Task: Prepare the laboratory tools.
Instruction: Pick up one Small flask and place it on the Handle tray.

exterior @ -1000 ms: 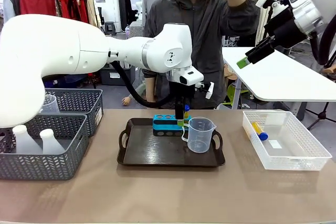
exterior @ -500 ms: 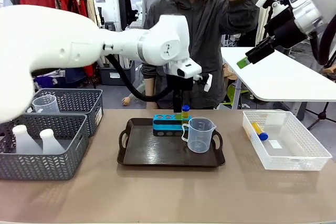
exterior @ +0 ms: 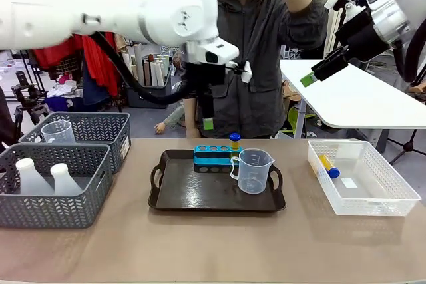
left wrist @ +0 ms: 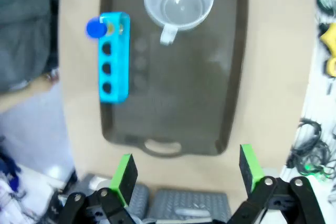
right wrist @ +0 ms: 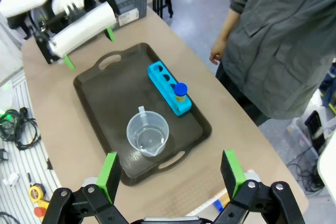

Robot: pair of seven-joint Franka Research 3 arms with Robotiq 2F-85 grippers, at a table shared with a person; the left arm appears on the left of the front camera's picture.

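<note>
**Arm pose.** The left arm reaches in from the left across the middle, with its wrist raised well above the table (exterior: 213, 251). The left gripper (exterior: 208, 119) hangs fingers-down over the far-left part of the tray (exterior: 174, 199) and is apart from everything on it. In its wrist view the pads stand wide apart with nothing between them. The right arm is held high at the right side. The right gripper (exterior: 308, 79) points down and inward, and in its wrist view the jaws are spread wide and hold nothing.

**Work surface.** The dark handled tray sits at the centre of the brown table.
- The blue tube rack (exterior: 212, 157) lies along the tray's far edge.
- One blue-capped yellow test tube (exterior: 235, 142) stands upright in the rack's right-end hole.
- The clear beaker (exterior: 255, 171) stands upright just beside the rack's right end, apart from it, with its handle toward the rack.
- At the right, the clear crate (exterior: 373, 205) holds a second test tube (exterior: 329, 165), lying flat.
- At the left, the near mesh basket (exterior: 56, 207) holds two white conical flasks (exterior: 28, 176), both upright.
- The far mesh basket (exterior: 103, 128) holds a second beaker (exterior: 58, 131).

**Room.** A person (exterior: 259, 58) in a grey jacket stands at the far side behind the tray with one arm raised. A white table (exterior: 359, 101) stands at the back right and a clothes rail (exterior: 93, 51) at the back left.

**Open room.**
- The near-left part of the tray is bare.
- Bare table runs along the near edge.
- Open gaps separate the tray from the baskets and from the crate.
</note>
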